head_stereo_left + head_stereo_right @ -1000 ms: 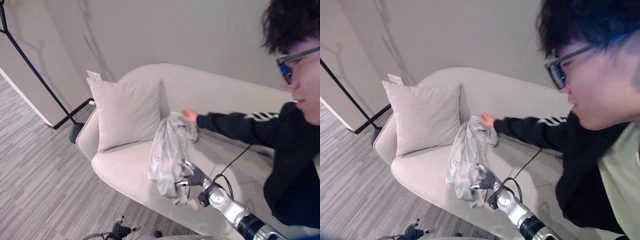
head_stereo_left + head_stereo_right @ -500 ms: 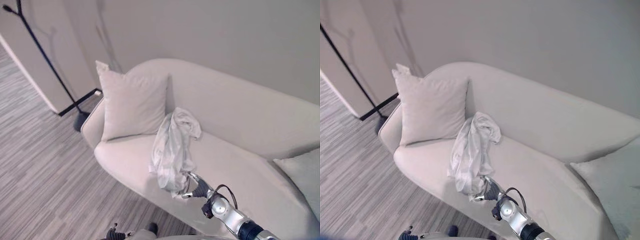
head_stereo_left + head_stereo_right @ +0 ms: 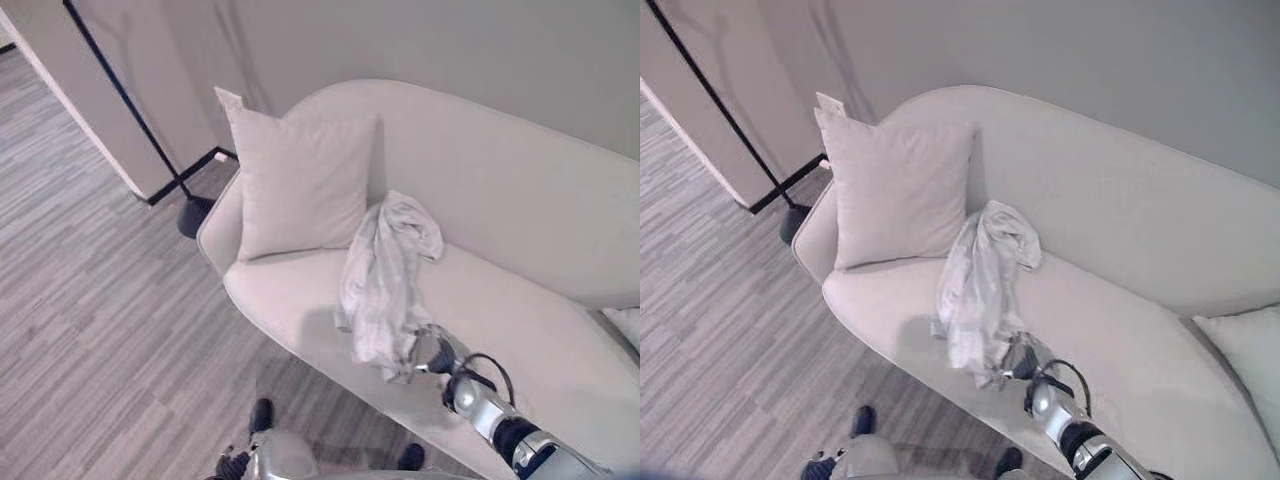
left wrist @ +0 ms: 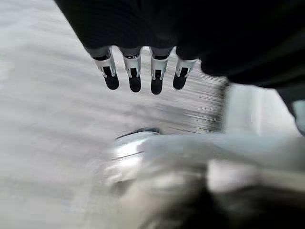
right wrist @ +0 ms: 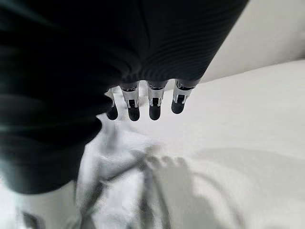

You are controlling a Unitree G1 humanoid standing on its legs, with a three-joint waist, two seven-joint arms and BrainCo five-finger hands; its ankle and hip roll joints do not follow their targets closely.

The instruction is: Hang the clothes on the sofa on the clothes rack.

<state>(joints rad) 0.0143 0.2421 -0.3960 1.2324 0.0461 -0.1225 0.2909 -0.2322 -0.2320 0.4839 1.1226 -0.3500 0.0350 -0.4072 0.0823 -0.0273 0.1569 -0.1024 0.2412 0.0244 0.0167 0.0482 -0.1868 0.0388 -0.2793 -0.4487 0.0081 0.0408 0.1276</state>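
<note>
A crumpled pale grey garment [image 3: 385, 280] lies on the light sofa [image 3: 520, 190], draped from the backrest down to the seat's front edge. My right hand [image 3: 432, 352] is at the garment's lower end. In the right wrist view its fingers [image 5: 153, 109] stretch out straight over the cloth [image 5: 124, 191], curled round nothing. The black clothes rack [image 3: 125, 100] stands left of the sofa, with its round base [image 3: 195, 216] on the floor. My left hand [image 4: 134, 80] hangs low over the floor with straight fingers and holds nothing.
A square pale cushion [image 3: 300, 185] leans at the sofa's left end, close beside the garment. Another cushion [image 3: 1245, 350] lies at the right end. A white wall corner [image 3: 60, 90] stands behind the rack. Grey striped flooring [image 3: 90, 330] spreads out in front.
The person who reached for the garment a second ago has left the view. The camera has shifted. My right hand stays at the garment's lower end.
</note>
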